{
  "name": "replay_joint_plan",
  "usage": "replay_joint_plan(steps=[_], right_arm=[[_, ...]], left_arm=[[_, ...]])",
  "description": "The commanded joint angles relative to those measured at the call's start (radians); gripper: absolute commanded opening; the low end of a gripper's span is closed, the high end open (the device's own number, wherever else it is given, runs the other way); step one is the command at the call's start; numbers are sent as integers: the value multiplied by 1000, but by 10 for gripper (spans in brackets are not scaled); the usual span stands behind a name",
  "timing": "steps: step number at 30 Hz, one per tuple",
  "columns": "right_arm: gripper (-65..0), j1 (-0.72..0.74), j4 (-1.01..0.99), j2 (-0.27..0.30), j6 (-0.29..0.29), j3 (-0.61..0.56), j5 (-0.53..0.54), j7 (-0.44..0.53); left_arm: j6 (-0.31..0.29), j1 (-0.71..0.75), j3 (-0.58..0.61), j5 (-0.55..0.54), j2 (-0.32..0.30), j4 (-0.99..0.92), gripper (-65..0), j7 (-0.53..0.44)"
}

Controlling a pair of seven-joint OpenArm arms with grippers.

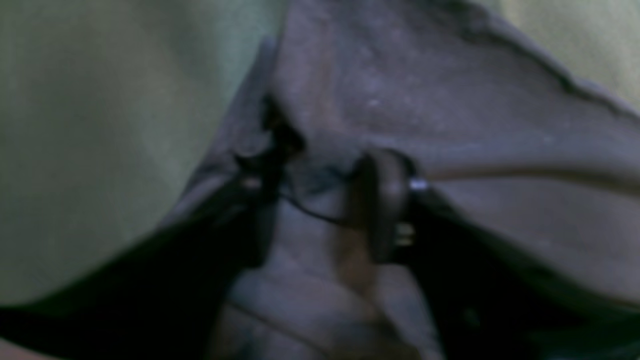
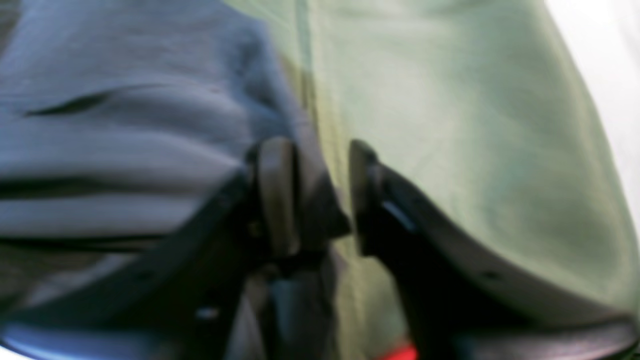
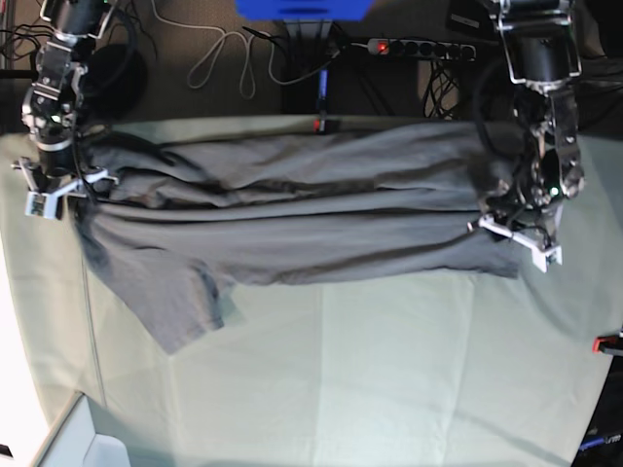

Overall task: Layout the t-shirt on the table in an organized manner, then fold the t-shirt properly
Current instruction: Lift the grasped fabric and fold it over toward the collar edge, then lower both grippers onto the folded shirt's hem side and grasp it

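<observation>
A table (image 3: 389,389) draped in creased pale green cloth fills the base view, cables and a power strip (image 3: 419,47) behind it. The grey t-shirt (image 3: 292,219) lies stretched sideways along the far edge, a sleeve trailing forward. Both the left gripper (image 1: 320,195) and right gripper (image 2: 320,195) stand parted at opposite ends, fabric between their jaws.

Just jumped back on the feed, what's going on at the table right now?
The two arms have the plain grey short-sleeved t-shirt stretched sideways across the far part of the pale mint-green cloth-covered table. The right gripper sits at one end, jaws apart, with a fold of grey fabric between them. The left gripper is at the other end, jaws apart over the fabric. The shirt is bunched in long creases with one sleeve hanging toward the near side; no fold is made yet.
</observation>
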Motion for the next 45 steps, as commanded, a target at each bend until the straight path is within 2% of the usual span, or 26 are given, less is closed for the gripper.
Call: replay_joint_plan(steps=[1, 3, 5, 9, 13, 16, 23, 25, 34, 40, 42, 45], right_arm=[[-385, 7, 49, 14, 0, 22, 14, 32], [-352, 1, 88, 11, 0, 48, 14, 32], [-331, 3, 118, 2, 0, 59, 14, 29], [-325, 32, 141, 0, 0, 61, 11, 28], [-325, 65, 140, -1, 0, 57, 8, 26], [-324, 104, 129, 0, 0, 47, 8, 24], [-324, 179, 92, 5, 0, 7, 6, -88], [-324, 200, 92, 5, 0, 7, 6, -100], [-324, 237, 91, 8, 0, 5, 6, -183], [-324, 253, 52, 29, 0, -1, 6, -183], [-324, 269, 12, 52, 0, -9, 6, -183], [-324, 296, -54, 65, 0, -9, 6, -177]], left_arm=[[6, -12, -5, 3, -7, 35, -325, -10], [9, -9, -15, 3, 20, 86, -322, -5], [7, 14, -81, 3, 52, 156, -322, -2], [7, 7, -171, 9, 108, 244, -319, -2], [7, -46, -177, 12, 101, 201, -318, -7], [7, -113, -165, 12, 59, 90, -318, -10], [7, -254, -150, 12, 25, -120, -318, -13], [7, -282, -148, 12, 25, -161, -318, -45], [13, -306, 4, 12, 14, -333, -318, -223], [13, -306, 5, 12, 11, -384, -321, -258], [13, -303, 5, 12, 11, -384, -323, -257], [13, -300, 5, 11, -1, -384, -392, -254]])
